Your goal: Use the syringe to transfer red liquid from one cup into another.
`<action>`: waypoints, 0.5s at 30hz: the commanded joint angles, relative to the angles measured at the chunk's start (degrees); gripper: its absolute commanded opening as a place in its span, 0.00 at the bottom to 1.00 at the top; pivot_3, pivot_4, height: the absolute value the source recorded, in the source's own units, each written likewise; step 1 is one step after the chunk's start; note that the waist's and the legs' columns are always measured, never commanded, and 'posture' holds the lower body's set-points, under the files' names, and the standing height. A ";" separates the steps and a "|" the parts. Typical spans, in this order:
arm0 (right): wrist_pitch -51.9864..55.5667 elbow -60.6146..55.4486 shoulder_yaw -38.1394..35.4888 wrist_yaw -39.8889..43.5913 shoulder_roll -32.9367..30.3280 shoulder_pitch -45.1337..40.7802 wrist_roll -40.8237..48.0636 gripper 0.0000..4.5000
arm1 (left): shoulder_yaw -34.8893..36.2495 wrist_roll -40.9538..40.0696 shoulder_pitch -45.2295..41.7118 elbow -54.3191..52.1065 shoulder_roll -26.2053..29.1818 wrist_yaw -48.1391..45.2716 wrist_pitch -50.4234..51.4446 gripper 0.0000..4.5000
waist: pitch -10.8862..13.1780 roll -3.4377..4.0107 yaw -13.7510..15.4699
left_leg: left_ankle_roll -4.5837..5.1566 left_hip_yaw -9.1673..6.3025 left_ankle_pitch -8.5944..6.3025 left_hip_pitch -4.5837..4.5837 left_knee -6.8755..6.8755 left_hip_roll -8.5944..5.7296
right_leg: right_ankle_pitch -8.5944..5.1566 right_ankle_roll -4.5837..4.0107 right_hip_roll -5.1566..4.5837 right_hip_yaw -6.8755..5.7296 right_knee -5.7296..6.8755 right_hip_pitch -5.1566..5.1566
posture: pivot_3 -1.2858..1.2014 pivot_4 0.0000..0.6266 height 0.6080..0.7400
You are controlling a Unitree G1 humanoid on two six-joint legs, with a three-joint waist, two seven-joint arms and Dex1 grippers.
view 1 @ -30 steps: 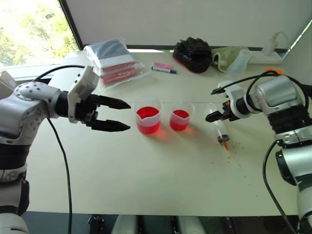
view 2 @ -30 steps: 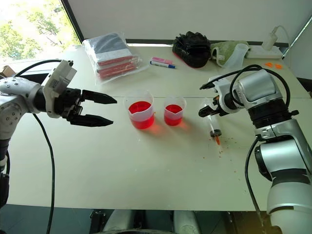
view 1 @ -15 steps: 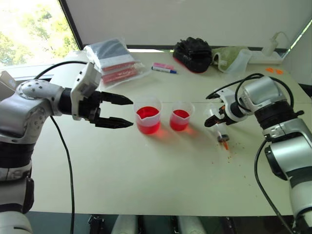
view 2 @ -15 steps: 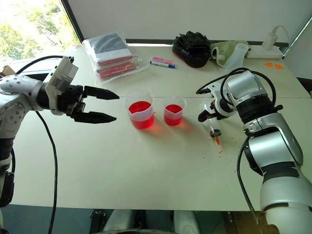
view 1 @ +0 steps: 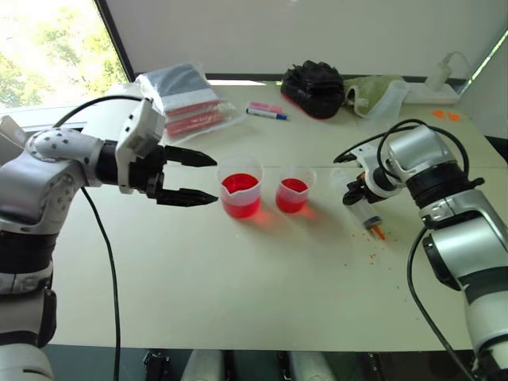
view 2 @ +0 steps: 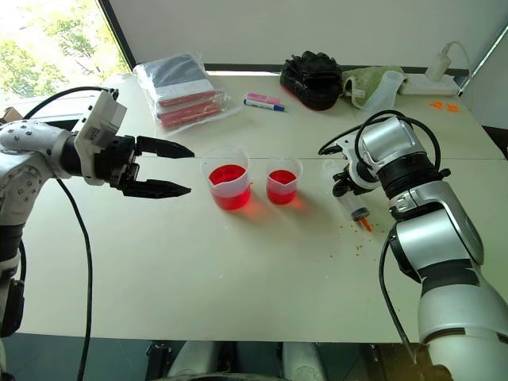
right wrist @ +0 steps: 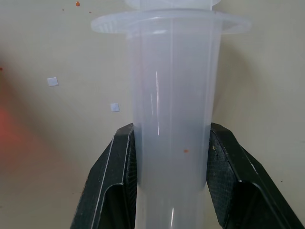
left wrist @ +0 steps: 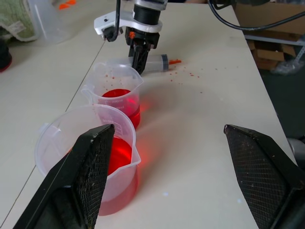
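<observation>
The right gripper's (view 2: 347, 190) jaws pinch the syringe's (view 1: 367, 215) clear barrel across its long axis as it lies flat on the tabletop (view 1: 262, 278), orange tip toward the robot; the smaller cup (view 1: 294, 190) stands just left of the syringe, while the left gripper (view 1: 190, 176), jaws spread, hovers beside the larger cup (view 1: 240, 187).

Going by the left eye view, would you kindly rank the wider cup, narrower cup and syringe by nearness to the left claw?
1. Wider cup, just beyond the left claw.
2. Narrower cup, next along.
3. Syringe, far side, gripped by the right claw.
</observation>
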 commanded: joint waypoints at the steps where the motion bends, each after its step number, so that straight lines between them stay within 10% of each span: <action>1: -0.58 -2.15 -0.92 0.48 -0.49 -0.91 -0.47 0.31 | 2.74 -0.09 -0.97 -0.89 0.27 0.99 -0.79 0.86 | 0.00 0.00 0.00 | 0.00 0.00 0.00 0.00 0.01 0.00 | 0.00 0.00 0.00 0.00 0.00 0.00 | 0.52 0.24 0.78; 15: -14.28 -24.49 -29.06 -15.85 2.02 5.62 0.66 0.31 | 7.44 -1.00 -1.19 2.30 -0.15 5.34 0.03 0.86 | 0.00 0.00 0.09 | 0.00 -0.02 0.00 -0.11 0.05 0.00 | 0.00 0.01 -0.01 -0.02 0.03 -0.06 | 0.52 0.24 0.78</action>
